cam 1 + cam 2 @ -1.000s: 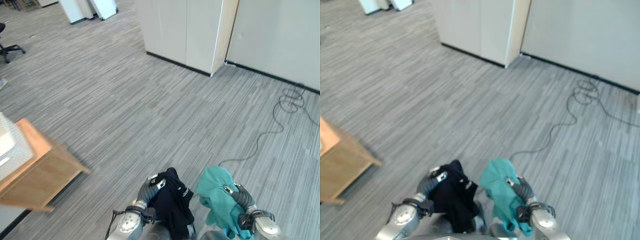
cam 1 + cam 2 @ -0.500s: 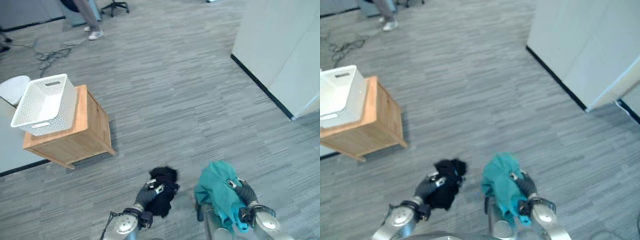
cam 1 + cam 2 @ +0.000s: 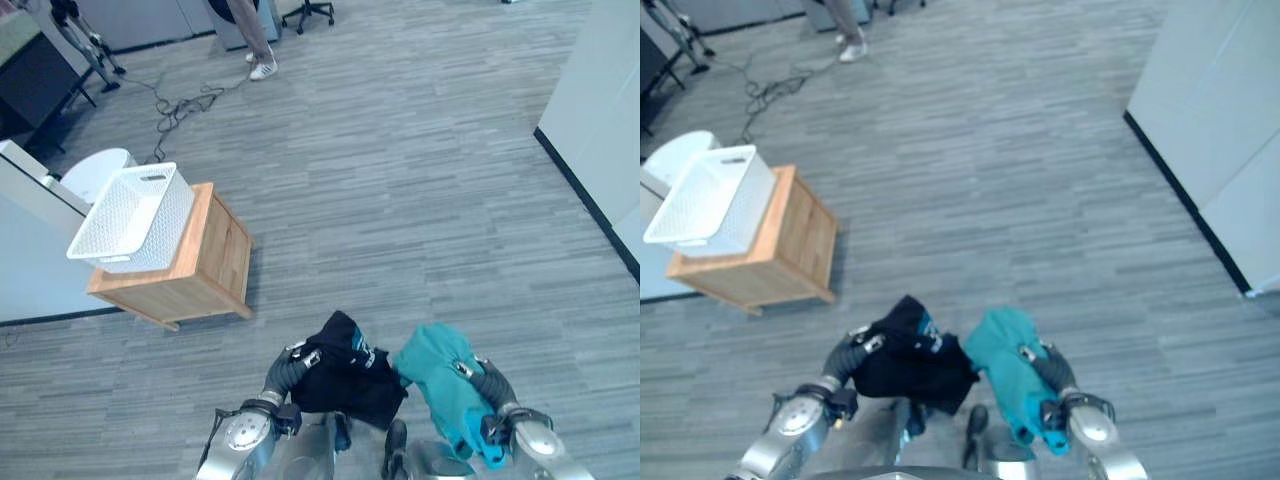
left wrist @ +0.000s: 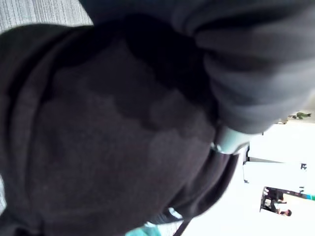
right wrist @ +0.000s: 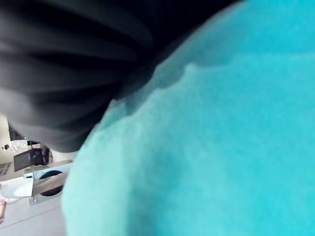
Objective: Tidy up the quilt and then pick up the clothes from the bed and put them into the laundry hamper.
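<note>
1. Black garment is bunched up in the left hand, draped over it and hanging down. The fingertips show on top of the cloth, nearly closed.
2. Teal garment sits just beside it, heaped over the right hand. Its fingertips show on top of the fabric too, nearly closed; the right wrist view gives mostly teal cloth up close.
3. Both loads ride low and close in front of the robot, nearly touching each other.
4. Now the key relation: the white laundry hamper stands well ahead and off to the left of both hands, on a wooden cabinet.
5. The left hand with the black garment is the nearer of the two, so by my reading it gets there first. The hamper's long axis runs away from the hands, its open mouth tipped up.
6. Grey floor lies between hands and hamper; a person's legs stand far beyond.
</note>
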Available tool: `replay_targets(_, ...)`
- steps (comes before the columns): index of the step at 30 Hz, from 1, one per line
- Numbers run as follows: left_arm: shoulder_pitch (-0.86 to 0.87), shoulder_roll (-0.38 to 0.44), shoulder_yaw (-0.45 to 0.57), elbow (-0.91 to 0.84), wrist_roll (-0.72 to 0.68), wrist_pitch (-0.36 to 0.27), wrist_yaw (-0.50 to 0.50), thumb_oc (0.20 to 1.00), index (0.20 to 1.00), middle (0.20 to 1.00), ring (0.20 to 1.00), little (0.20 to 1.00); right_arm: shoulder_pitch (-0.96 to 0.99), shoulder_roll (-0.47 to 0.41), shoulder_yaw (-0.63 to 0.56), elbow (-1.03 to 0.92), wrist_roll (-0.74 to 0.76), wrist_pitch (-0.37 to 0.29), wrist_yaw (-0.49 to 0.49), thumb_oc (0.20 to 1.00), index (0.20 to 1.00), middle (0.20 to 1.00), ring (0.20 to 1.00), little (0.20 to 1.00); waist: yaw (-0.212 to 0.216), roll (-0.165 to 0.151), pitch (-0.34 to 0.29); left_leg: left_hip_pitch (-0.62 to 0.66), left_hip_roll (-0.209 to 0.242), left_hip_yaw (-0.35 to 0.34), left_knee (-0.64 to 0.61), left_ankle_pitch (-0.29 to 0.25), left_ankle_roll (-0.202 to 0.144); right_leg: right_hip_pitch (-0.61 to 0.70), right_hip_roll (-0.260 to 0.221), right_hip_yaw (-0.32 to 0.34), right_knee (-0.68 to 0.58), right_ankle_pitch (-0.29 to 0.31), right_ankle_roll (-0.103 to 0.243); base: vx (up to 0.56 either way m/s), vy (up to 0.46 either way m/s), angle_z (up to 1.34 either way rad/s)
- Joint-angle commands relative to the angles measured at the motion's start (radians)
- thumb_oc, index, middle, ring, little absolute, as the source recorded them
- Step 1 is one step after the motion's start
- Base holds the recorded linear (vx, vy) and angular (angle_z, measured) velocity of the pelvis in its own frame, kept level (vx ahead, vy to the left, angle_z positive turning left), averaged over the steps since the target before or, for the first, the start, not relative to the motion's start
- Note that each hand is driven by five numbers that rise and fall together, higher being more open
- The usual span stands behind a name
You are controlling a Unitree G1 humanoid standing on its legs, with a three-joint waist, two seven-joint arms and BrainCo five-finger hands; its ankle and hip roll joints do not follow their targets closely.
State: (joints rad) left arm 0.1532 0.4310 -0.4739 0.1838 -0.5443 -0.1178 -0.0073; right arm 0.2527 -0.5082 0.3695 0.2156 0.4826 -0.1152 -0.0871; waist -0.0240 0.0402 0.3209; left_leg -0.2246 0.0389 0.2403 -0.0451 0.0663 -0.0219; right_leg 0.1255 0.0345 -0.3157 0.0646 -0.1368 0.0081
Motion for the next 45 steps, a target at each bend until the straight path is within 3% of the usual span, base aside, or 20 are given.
replay_targets(1, 0.011, 0.017, 0.016, -0.094, 0.016, -0.115, -0.032, 0.2, 0.2, 0.2, 0.2, 0.2, 0.029, -0.054, -0.015, -0.093, 0.027, -0.127, -0.004, 0.2, 0.2, 0.2, 0.2, 0.2, 0.025, -0.034, -0.017, -0.016, 0.068, -0.042, 0.009, 0.081, -0.053, 0.092, -0.148, 0.078, 0.027, 0.004, 0.118, 0.51, 0.269, 0.0)
replay_targets(5, -0.01, 0.011, 0.026, -0.082, 0.014, -0.11, -0.013, 0.2, 0.2, 0.2, 0.2, 0.2, 0.015, -0.034, 0.002, -0.068, 0.015, -0.106, -0.011, 0.2, 0.2, 0.2, 0.2, 0.2, 0.031, -0.051, -0.048, 0.011, 0.066, -0.006, 0.078, 0.042, -0.023, 0.157, -0.195, 0.075, 0.126, -0.044, 0.144, 0.55, 0.286, -0.36)
replay_targets(7, -0.039, 0.011, 0.021, -0.083, 0.013, -0.104, -0.004, 0.2, 0.2, 0.2, 0.2, 0.2, 0.002, -0.009, 0.013, -0.051, 0.003, -0.113, -0.014, 0.2, 0.2, 0.2, 0.2, 0.2, 0.042, -0.065, -0.061, 0.012, 0.016, -0.042, 0.139, 0.024, 0.014, 0.141, -0.233, 0.091, 0.273, 0.013, 0.156, 0.43, 0.282, -0.06)
replay_targets(9, -0.061, 0.021, 0.016, -0.082, -0.001, -0.063, 0.003, 0.2, 0.2, 0.2, 0.2, 0.2, 0.0, 0.015, 0.012, -0.066, -0.007, -0.095, -0.046, 0.2, 0.2, 0.2, 0.2, 0.2, 0.036, -0.063, -0.065, 0.058, -0.048, -0.057, 0.159, -0.019, 0.074, 0.047, -0.294, 0.112, 0.555, 0.163, 0.171, 0.49, 0.375, 0.25)
replay_targets(13, -0.064, 0.02, -0.001, -0.046, 0.009, -0.067, 0.013, 0.2, 0.2, 0.2, 0.2, 0.2, -0.01, 0.032, 0.021, -0.073, -0.007, -0.082, -0.078, 0.2, 0.2, 0.2, 0.2, 0.2, 0.027, -0.049, -0.053, 0.133, -0.075, -0.08, 0.166, -0.08, 0.097, -0.08, -0.347, 0.126, 0.704, 0.212, 0.174, 0.39, 0.204, 0.25)
replay_targets(14, -0.057, 0.02, 0.001, -0.051, 0.007, -0.084, 0.013, 0.2, 0.2, 0.2, 0.2, 0.2, -0.011, 0.033, 0.019, -0.082, -0.016, -0.074, -0.083, 0.2, 0.2, 0.2, 0.2, 0.2, 0.013, -0.032, -0.034, 0.181, -0.063, -0.078, 0.15, -0.081, 0.1, -0.157, -0.308, 0.101, 0.634, 0.184, 0.144, 0.35, 0.028, 0.48)
replay_targets(16, -0.039, 0.03, 0.004, -0.073, 0.012, -0.082, 0.011, 0.2, 0.2, 0.2, 0.2, 0.2, 0.012, 0.031, -0.005, -0.104, -0.026, -0.063, -0.075, 0.2, 0.2, 0.2, 0.2, 0.2, -0.02, -0.036, -0.014, 0.254, -0.082, -0.13, 0.129, -0.107, 0.095, -0.219, -0.225, 0.109, 0.433, 0.15, 0.134, 0.45, -0.089, 0.62)
replay_targets(18, -0.03, 0.036, -0.003, -0.072, 0.026, -0.086, 0.008, 0.2, 0.2, 0.2, 0.2, 0.2, 0.034, 0.027, -0.02, -0.109, -0.022, -0.076, -0.066, 0.2, 0.2, 0.2, 0.2, 0.2, -0.046, -0.062, -0.005, 0.306, -0.111, -0.176, 0.127, -0.157, 0.094, -0.262, -0.196, 0.129, 0.204, 0.2, 0.148, 0.51, -0.237, 0.84)
replay_targets(19, -0.029, 0.039, -0.014, -0.059, 0.048, -0.104, 0.01, 0.2, 0.2, 0.2, 0.2, 0.2, 0.045, 0.027, -0.025, -0.107, -0.011, -0.096, -0.059, 0.2, 0.2, 0.2, 0.2, 0.2, -0.071, -0.079, 0.0, 0.345, -0.121, -0.216, 0.13, -0.205, 0.092, -0.295, -0.173, 0.171, 0.018, 0.254, 0.17, 0.57, -0.278, 0.73)
replay_targets(20, -0.029, 0.041, -0.023, -0.05, 0.066, -0.121, 0.014, 0.2, 0.2, 0.2, 0.2, 0.2, 0.053, 0.027, -0.029, -0.108, -0.005, -0.109, -0.056, 0.2, 0.2, 0.2, 0.2, 0.2, -0.09, -0.084, 0.002, 0.363, -0.126, -0.243, 0.134, -0.228, 0.095, -0.311, -0.154, 0.21, -0.046, 0.28, 0.181, 0.53, -0.229, 0.72)
replay_targets(23, -0.023, 0.05, -0.034, -0.074, 0.083, -0.13, 0.062, 0.2, 0.2, 0.2, 0.2, 0.2, 0.083, 0.03, -0.047, -0.136, -0.013, -0.114, -0.041, 0.2, 0.2, 0.2, 0.2, 0.2, -0.132, -0.084, -0.009, 0.399, -0.105, -0.284, 0.151, -0.28, 0.087, -0.308, -0.119, 0.299, -0.051, 0.263, 0.191, 0.47, -0.141, 1.35)
replay_targets(25, -0.031, 0.05, -0.031, -0.072, 0.057, -0.115, 0.095, 0.2, 0.2, 0.2, 0.2, 0.2, 0.062, 0.031, -0.035, -0.127, -0.023, -0.1, -0.049, 0.2, 0.2, 0.2, 0.2, 0.2, -0.139, -0.081, -0.033, 0.409, -0.08, -0.277, 0.186, -0.295, 0.073, -0.303, -0.127, 0.302, 0.005, 0.261, 0.186, 0.35, -0.117, 1.27)
replay_targets(27, -0.034, 0.048, -0.025, -0.068, 0.04, -0.113, 0.099, 0.2, 0.2, 0.2, 0.2, 0.2, 0.046, 0.027, -0.022, -0.121, -0.025, -0.1, -0.058, 0.2, 0.2, 0.2, 0.2, 0.2, -0.144, -0.077, -0.044, 0.401, -0.046, -0.255, 0.234, -0.268, 0.061, -0.298, -0.124, 0.303, 0.046, 0.248, 0.171, 0.34, -0.105, 0.85)
replay_targets(30, -0.03, 0.046, -0.003, -0.085, 0.015, -0.074, 0.085, 0.2, 0.2, 0.2, 0.2, 0.2, -0.005, 0.006, -0.03, -0.097, -0.027, -0.069, -0.05, 0.2, 0.2, 0.2, 0.2, 0.2, -0.129, -0.085, -0.051, 0.262, 0.008, -0.175, 0.544, -0.116, 0.015, -0.213, -0.129, 0.274, 0.018, 0.221, 0.116, 0.36, -0.165, 0.97)
replay_targets(32, -0.024, 0.032, 0.015, -0.073, 0.001, -0.072, 0.083, 0.2, 0.2, 0.2, 0.2, 0.2, -0.026, -0.014, -0.041, -0.064, -0.017, -0.066, -0.034, 0.2, 0.2, 0.2, 0.2, 0.2, -0.119, -0.084, -0.042, 0.105, 0.032, -0.136, 0.693, -0.066, -0.002, -0.154, -0.115, 0.243, 0.016, 0.185, 0.073, 0.29, -0.094, 0.83)
replay_targets(35, -0.005, 0.032, 0.042, -0.073, -0.026, -0.093, 0.065, 0.2, 0.2, 0.2, 0.2, 0.2, -0.002, -0.028, -0.076, -0.07, -0.032, -0.057, 0.007, 0.2, 0.2, 0.2, 0.2, 0.2, -0.118, -0.061, -0.037, 0.071, 0.099, -0.037, 0.577, -0.043, -0.016, -0.096, -0.112, 0.193, 0.027, 0.116, 0.062, 0.3, 0.122, 0.7)
replay_targets(36, 0.01, 0.035, 0.048, -0.095, -0.028, -0.086, 0.075, 0.2, 0.2, 0.2, 0.2, 0.2, 0.012, -0.031, -0.083, -0.083, -0.047, -0.049, 0.031, 0.2, 0.2, 0.2, 0.2, 0.2, -0.106, -0.044, -0.031, 0.066, 0.072, -0.023, 0.398, -0.02, -0.016, -0.076, -0.103, 0.191, 0.026, 0.101, 0.076, 0.35, 0.192, 0.74)
replay_targets(40, 0.037, 0.037, 0.049, -0.127, 0.011, -0.09, 0.08, 0.2, 0.2, 0.2, 0.2, 0.2, 0.039, -0.042, -0.063, -0.083, -0.022, -0.099, 0.038, 0.2, 0.2, 0.2, 0.2, 0.2, -0.046, -0.038, -0.022, -0.005, 0.055, -0.015, 0.062, 0.078, -0.032, 0.0, -0.076, 0.161, 0.003, 0.058, 0.085, 0.46, 0.152, 0.35)
replay_targets(42, 0.043, 0.036, 0.049, -0.131, 0.017, -0.101, 0.08, 0.2, 0.2, 0.2, 0.2, 0.2, 0.045, -0.044, -0.054, -0.079, -0.02, -0.122, 0.041, 0.2, 0.2, 0.2, 0.2, 0.2, -0.03, -0.041, -0.021, -0.031, 0.063, -0.012, 0.025, 0.092, -0.037, 0.028, -0.08, 0.147, 0.011, 0.034, 0.09, 0.43, 0.179, 0.26)
replay_targets(45, 0.039, 0.024, 0.076, -0.123, 0.019, -0.122, 0.059, 0.2, 0.2, 0.2, 0.2, 0.2, 0.012, -0.034, -0.027, -0.049, -0.036, -0.142, 0.027, 0.2, 0.2, 0.2, 0.2, 0.2, -0.005, -0.045, -0.044, -0.021, 0.07, 0.008, 0.046, 0.024, -0.025, 0.077, -0.129, 0.124, 0.092, -0.058, 0.118, 0.4, 0.231, 0.01)
